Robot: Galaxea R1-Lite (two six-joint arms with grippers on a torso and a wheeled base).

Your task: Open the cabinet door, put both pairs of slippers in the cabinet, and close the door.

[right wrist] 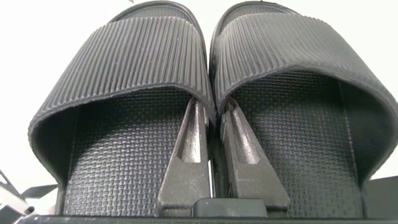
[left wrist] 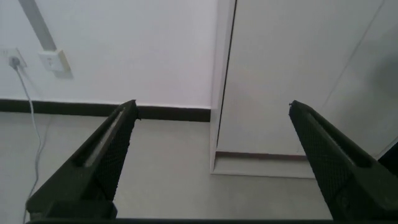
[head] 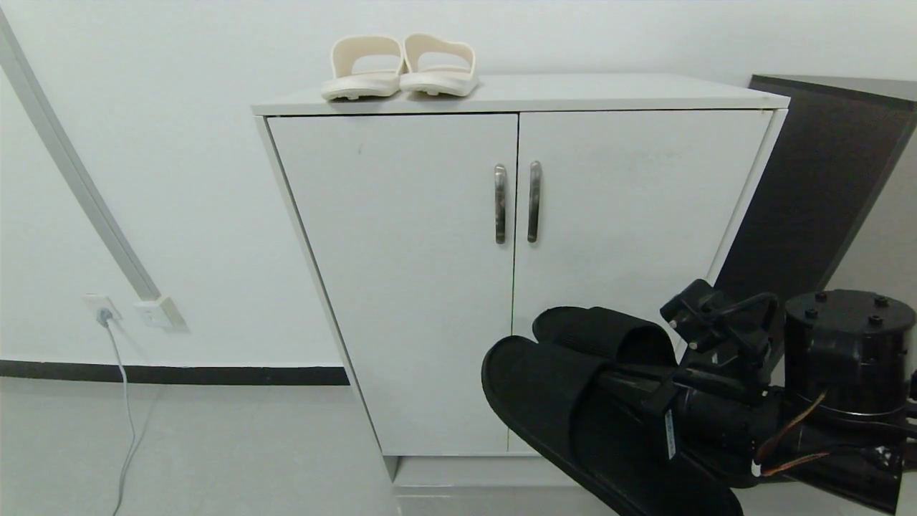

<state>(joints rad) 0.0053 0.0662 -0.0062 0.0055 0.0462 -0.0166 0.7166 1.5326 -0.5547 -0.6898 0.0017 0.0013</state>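
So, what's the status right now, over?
Right claw shut on black slippers. Left claw open, empty. Cabinet doors both closed. Cream slippers on top.

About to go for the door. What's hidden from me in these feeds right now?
Inside of the cabinet: head view, behind both closed doors.
Lower right corner of the cabinet: head view, covered by the black slippers and the arm.
Heel of the nearer slipper: head view, cut off by the bottom edge.
Tips of the right gripper: right wrist view, tucked under the slipper straps.
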